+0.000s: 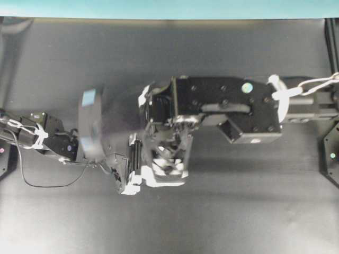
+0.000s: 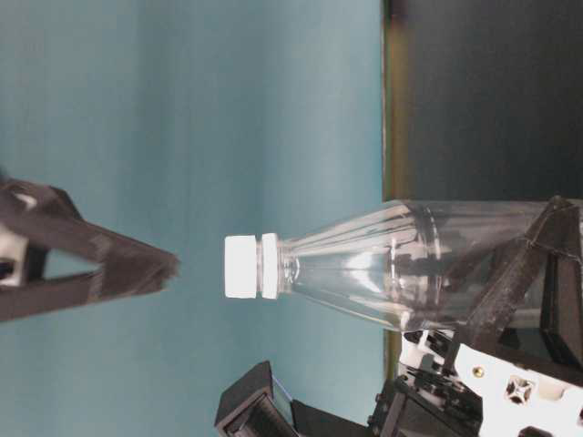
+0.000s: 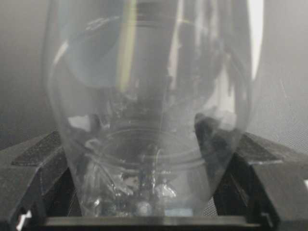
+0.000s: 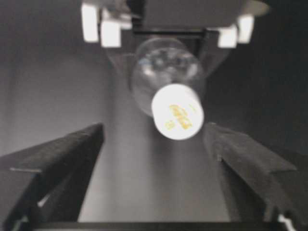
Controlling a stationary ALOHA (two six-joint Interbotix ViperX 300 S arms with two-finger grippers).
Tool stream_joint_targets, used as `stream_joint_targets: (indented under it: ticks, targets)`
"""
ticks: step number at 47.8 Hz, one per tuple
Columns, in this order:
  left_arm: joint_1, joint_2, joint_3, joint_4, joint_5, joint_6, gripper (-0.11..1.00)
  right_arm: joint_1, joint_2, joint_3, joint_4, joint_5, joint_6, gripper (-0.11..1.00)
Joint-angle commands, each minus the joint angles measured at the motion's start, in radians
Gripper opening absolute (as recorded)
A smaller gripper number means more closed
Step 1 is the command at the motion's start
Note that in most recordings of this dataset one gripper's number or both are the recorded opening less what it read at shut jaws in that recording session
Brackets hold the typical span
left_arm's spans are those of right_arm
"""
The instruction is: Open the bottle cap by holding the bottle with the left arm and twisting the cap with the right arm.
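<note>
Above the dark surface (image 1: 63,222), the left tool (image 3: 144,192) is clamped on the bottle (image 2: 401,264) and holds it up. The cap (image 4: 177,112) sits on top, not off yet. The right tool (image 4: 154,163) is wide apart, with the cap still beyond its fingertips and not touched. If it shuts off-centre, it could slip off the cap or push the bottle crooked.

Right arm (image 1: 228,108): bulky, boxy black housing, dark screws, small round yellow-green sticker, white zip ties at rear. Long triangular black fingers (image 4: 53,163). Left arm (image 1: 47,140): slimmer, black, loose thin black cable, white zip tie; gripper has white corner pieces.
</note>
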Motion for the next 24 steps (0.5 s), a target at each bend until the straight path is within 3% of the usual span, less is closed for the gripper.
stream_joint_targets:
  ticks: [1,5,9,18,24]
  targets:
    - [-0.014,0.005,0.006,0.003,0.012,-0.006,0.8,-0.015,-0.008,-0.052,0.0,0.041,0.166,0.8]
    - [-0.014,0.005,0.006,0.005,0.012,-0.006,0.8,-0.034,0.006,-0.081,-0.002,0.092,0.356,0.8]
    - [-0.014,0.005,0.006,0.005,0.012,-0.006,0.8,-0.035,0.012,-0.083,-0.002,0.106,0.463,0.8]
    - [-0.014,0.005,0.008,0.003,0.012,-0.008,0.8,-0.035,0.038,-0.066,-0.002,0.078,0.581,0.8]
    - [-0.014,0.005,0.009,0.003,0.011,-0.008,0.8,-0.032,0.055,-0.043,0.0,0.054,0.621,0.8]
